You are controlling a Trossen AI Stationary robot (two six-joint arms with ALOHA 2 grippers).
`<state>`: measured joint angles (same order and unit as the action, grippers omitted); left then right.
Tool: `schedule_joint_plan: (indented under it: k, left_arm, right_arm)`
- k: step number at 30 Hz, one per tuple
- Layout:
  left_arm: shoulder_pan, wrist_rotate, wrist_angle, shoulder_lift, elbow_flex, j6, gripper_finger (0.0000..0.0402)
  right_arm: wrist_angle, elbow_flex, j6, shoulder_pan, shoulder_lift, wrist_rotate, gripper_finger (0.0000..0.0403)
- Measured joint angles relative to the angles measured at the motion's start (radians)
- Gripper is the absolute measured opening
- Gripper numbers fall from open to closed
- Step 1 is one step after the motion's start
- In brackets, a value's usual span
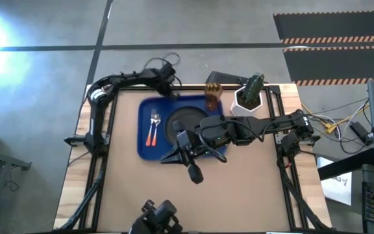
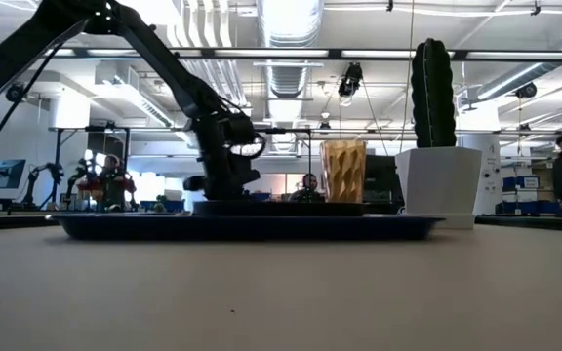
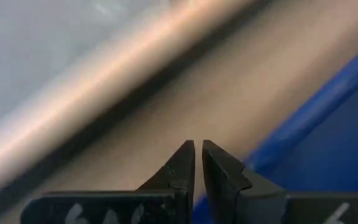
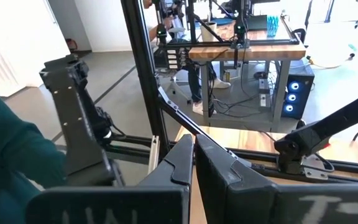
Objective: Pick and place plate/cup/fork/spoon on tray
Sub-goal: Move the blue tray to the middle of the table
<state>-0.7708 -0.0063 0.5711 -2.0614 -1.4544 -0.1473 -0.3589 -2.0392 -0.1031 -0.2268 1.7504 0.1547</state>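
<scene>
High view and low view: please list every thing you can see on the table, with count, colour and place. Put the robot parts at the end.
tray: 1, bright blue, on the table's left-centre part.
plate: 1, black, on the tray, partly under the right arm.
fork: 1, orange handle with silver tines, on the tray left of the plate.
spoon: 1, orange handle, on the tray beside the fork.
cup: 1, amber-brown, ribbed, upright at the tray's far right corner.
cactus pot: 1, white with green cactus, on the table right of the cup.
left gripper: 1, dark, shut, at the tray's far edge, holding nothing.
right gripper: 1, dark, shut, raised over the tray's near side, holding nothing.
</scene>
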Motion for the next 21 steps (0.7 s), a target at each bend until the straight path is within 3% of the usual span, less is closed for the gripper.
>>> schedule_joint_plan:
  k: [5,11,21]
  left_arm:
    - [0.069,0.02,0.026,-0.003,0.012,0.001,0.0014]
    - [0.134,-0.11,0.002,0.002,0.04,0.002,0.0014]
    - [0.205,-0.083,0.03,0.061,0.078,-0.004,0.0014]
  right_arm:
    - [0.0,0.0,0.0,0.0,0.0,0.0,0.0009]
    - [-0.002,0.0,-0.001,0.0,0.0,0.0,0.0009]
    - [-0.003,0.0,0.0,-0.002,0.0,0.001,0.0009]
